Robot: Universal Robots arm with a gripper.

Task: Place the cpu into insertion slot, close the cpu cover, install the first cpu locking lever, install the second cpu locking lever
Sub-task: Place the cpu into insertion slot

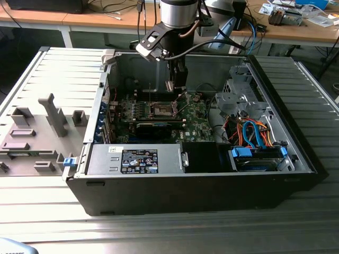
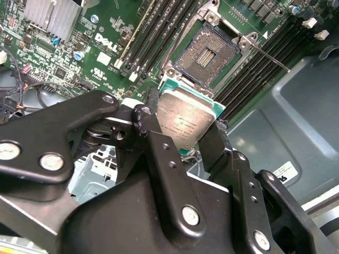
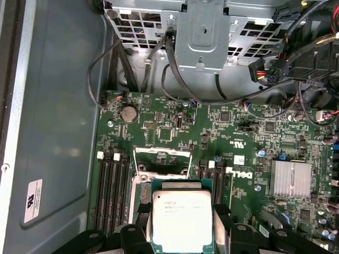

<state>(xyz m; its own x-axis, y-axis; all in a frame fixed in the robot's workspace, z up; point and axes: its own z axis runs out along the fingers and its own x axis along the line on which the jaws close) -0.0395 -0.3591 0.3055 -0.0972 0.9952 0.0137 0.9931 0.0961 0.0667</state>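
An open computer case [image 1: 159, 196] lies on the tabletop [image 1: 159, 233], its green motherboard [image 3: 238, 143] exposed. The arm [image 1: 177, 16] reaches inside. Its fingers [image 2: 159, 153] clamp the cpu [image 2: 185, 119] by two edges, tilted, just above the uncovered slot [image 2: 206, 53].

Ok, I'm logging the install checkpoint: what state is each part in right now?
end effector: shut on the cpu.
cpu: held aloft, not seated.
insertion slot: uncovered, empty.
cpu cover: swung open.
computer case: side open.
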